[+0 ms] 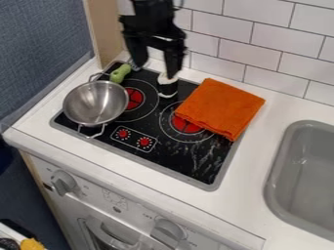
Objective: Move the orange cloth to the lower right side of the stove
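Two grey knobs on the white appliance front nearest the camera; white desk above it. Grey sink at right, set into the desk. Black stove: its near right corner is the target, glass there with pale streaks. Small dial panel with two red dials sits left of that corner, so the cloth should land to the right of it.

Metal pot on the stove's left side, upright, well apart from the cloth route. Orange cloth lies on the far right part of the stove, partly over the right red burner, its right side lapping past the stove edge onto the desk. Task not done.

Black-and-white object stands between pot and cloth. End effector is over the far side of the stove, open, fingers spread, holding nothing; one finger is close to the object's top, contact can't be told. Best: lift clear of the object, go right, come down on the cloth's middle, pinch a fold, raise enough that corners don't drag, shift toward the camera, lower, release flat. A corner grab would likely bunch it.

Green handle-like thing behind pot; white tiles farthest.
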